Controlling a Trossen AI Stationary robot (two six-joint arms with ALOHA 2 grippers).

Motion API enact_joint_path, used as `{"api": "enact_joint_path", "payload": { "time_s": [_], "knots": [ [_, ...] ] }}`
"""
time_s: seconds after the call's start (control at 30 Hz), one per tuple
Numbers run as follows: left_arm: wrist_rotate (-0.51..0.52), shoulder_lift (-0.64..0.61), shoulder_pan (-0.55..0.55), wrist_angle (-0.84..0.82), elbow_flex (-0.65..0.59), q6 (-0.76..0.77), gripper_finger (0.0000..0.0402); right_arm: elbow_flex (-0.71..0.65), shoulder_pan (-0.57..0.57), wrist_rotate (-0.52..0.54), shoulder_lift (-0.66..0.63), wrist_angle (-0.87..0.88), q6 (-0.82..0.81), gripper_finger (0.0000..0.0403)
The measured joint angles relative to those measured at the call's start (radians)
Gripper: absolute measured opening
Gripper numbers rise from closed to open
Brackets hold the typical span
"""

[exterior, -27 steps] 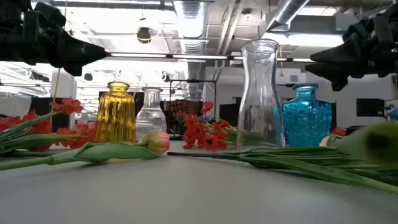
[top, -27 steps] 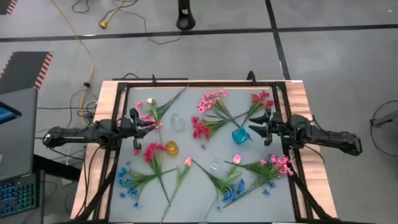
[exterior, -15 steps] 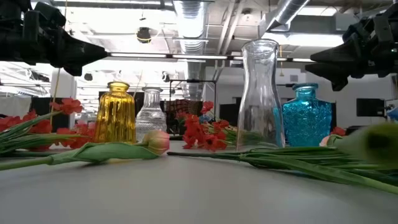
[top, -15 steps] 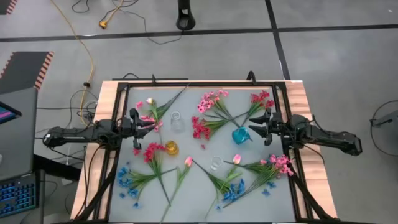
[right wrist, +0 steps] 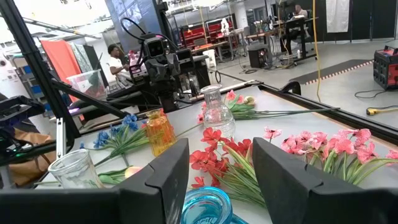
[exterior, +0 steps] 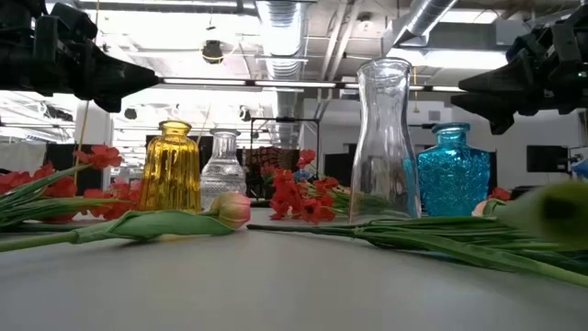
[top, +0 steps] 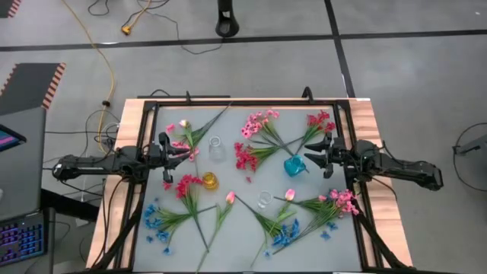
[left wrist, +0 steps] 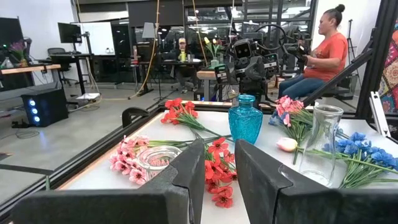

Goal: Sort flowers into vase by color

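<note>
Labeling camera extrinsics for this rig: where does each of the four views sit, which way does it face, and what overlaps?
High: overhead, straight down on the table; both arms, left tool, right tool, both open and empty.
Low: tabletop height, level across; yellow vase, blue vase, tall clear vase; arms overhead.
Left wrist: faces across the table to the right arm; own fingers at bottom.
Right wrist: faces back toward the left arm; own fingers at bottom.
Shared: all four show the blue vase; each wrist sees the opposite arm.
</note>
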State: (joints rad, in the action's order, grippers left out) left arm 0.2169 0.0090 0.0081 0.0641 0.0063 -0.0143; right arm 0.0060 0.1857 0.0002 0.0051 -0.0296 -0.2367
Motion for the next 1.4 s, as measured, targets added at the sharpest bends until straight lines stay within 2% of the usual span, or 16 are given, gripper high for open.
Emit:
{"api": "enact_joint_path", "payload": {
  "time_s": [0.77,0.97,1.17,1.4],
  "knots": [
    [0.0,0.0,0.0,0.0,0.0,0.039,0.0077,0.0,-0.002,0.0,0.0,-0.011,-0.001,0.0202],
    [0.005,0.0,0.0,0.0,0.0,0.003,0.0077,0.0,-0.002,0.0,0.0,-0.02,-0.005,0.0202],
    [0.005,0.0,0.0,0.001,0.0,0.024,0.0077,0.011,-0.002,-0.001,0.001,-0.024,-0.185,0.0202],
    [0.005,0.0,0.0,0.001,0.0,0.025,0.0077,0.09,0.0,0.037,0.007,-0.029,-0.192,0.0202]
  ]
}}
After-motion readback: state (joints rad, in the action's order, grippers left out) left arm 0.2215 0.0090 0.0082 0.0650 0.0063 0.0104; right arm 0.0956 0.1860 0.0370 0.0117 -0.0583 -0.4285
